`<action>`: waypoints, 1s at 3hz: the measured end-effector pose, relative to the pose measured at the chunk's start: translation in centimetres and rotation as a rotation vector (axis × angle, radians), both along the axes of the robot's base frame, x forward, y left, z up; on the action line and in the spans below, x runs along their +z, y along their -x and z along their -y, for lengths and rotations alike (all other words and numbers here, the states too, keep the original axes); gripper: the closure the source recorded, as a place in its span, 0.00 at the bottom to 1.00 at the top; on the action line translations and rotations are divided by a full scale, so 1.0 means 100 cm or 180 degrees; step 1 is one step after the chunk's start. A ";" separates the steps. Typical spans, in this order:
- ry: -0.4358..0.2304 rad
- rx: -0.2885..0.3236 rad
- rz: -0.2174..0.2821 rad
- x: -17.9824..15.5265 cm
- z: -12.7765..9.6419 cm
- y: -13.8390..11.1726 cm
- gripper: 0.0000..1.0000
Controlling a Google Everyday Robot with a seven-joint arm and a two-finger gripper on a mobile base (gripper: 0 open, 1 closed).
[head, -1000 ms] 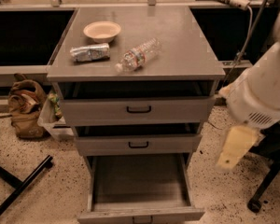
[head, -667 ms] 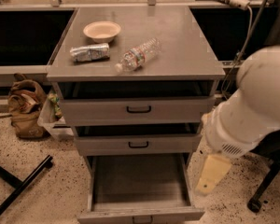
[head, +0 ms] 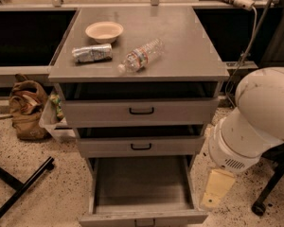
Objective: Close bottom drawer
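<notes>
The bottom drawer of the grey metal cabinet is pulled far out. Its long grey tray looks empty, and its low front panel lies at the bottom edge of the view with a small dark handle. The middle drawer and upper drawer are each slightly open and have black loop handles. My gripper, a cream-coloured piece under the big white arm, hangs just right of the open drawer's right side, near its front corner, holding nothing that I can see.
On the cabinet top lie a beige bowl, a silver drink can and a plastic water bottle. A brown bag and a plastic bin sit left of the cabinet. A black stand leg crosses the floor at left. A chair base is at right.
My arm and gripper have swung left and down, from beside the middle drawer to beside the open bottom drawer's right side. The drawers have not moved.
</notes>
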State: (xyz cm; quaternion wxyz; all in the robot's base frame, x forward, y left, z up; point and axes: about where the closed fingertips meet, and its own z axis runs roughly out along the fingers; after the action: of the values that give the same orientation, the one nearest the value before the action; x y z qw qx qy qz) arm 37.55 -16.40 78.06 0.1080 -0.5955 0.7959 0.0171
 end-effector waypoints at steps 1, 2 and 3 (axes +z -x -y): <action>-0.0110 0.0061 -0.0042 -0.022 -0.012 0.010 0.00; -0.0380 0.0116 -0.0260 -0.086 -0.046 0.034 0.00; -0.0551 -0.0003 -0.0579 -0.173 -0.067 0.063 0.00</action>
State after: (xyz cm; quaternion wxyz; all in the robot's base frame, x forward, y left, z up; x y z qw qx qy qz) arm 31.27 -9.68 60.79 0.0864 -0.5795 0.7982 0.1396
